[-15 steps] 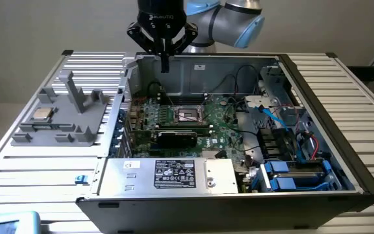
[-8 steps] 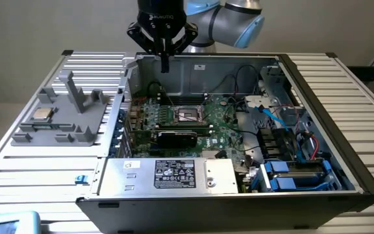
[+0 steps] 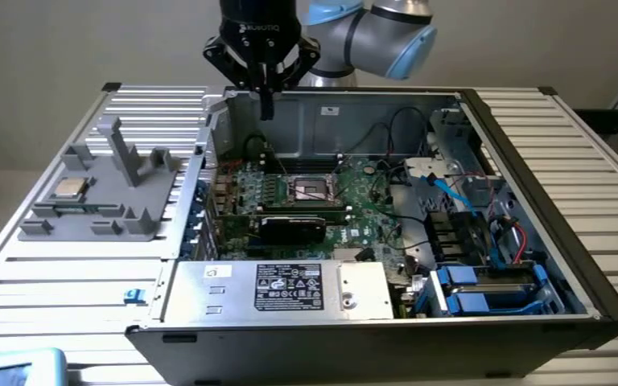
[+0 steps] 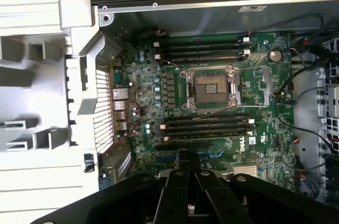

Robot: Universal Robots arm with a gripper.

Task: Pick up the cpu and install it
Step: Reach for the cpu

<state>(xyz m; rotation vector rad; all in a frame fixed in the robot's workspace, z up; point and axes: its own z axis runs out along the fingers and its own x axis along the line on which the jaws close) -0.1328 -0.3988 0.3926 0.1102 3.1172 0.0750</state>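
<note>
- Black two-fingered claw on the grey and blue arm hangs above the inside of the open dark computer case, over the motherboard's middle.
- Its fingers are drawn narrow, tips together, with nothing between them.
- Small flat square cpu, silver-grey on top with a tan edge, lies flat on the grey plastic fixture. That fixture stands on the white slatted table outside the case, at the exterior view's left and well apart from the claw.
- Dark square socket with a metal frame sits near the middle of the green motherboard, between rows of black memory slots, and holds no chip.
- Black rectangular card sits just in front of the socket, near the silver labelled power supply box.
</note>
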